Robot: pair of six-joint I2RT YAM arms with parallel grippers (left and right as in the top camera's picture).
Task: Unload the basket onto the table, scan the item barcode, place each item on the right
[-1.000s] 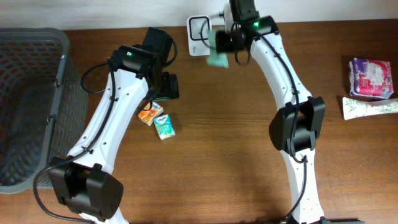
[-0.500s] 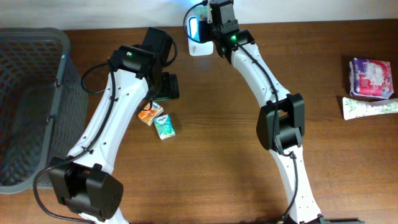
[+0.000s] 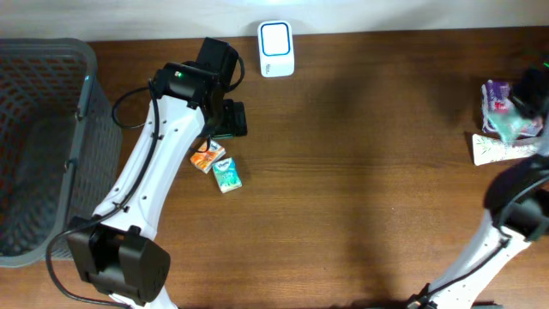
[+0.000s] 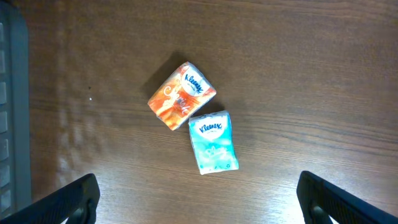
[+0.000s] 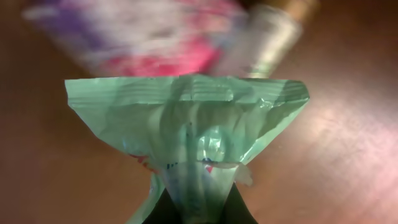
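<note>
My right gripper (image 5: 199, 213) is shut on a crumpled green packet (image 5: 186, 118), pinching its lower end. In the overhead view that green packet (image 3: 511, 125) hangs at the far right of the table, under the right gripper (image 3: 520, 110). The white barcode scanner (image 3: 276, 37) stands at the back centre, far from it. My left gripper (image 4: 199, 205) is open above an orange tissue pack (image 4: 182, 95) and a teal tissue pack (image 4: 213, 142), touching neither. From above, the left gripper (image 3: 228, 120) sits just behind those packs.
A grey mesh basket (image 3: 43, 146) fills the left end of the table. A pink and purple packet (image 3: 499, 93) and a white patterned packet (image 3: 493, 149) lie at the far right, right under the held packet. The right wrist view is blurred.
My right arm has swung from the scanner at the back centre over to the far right, carrying the green packet. The left arm has not moved.
</note>
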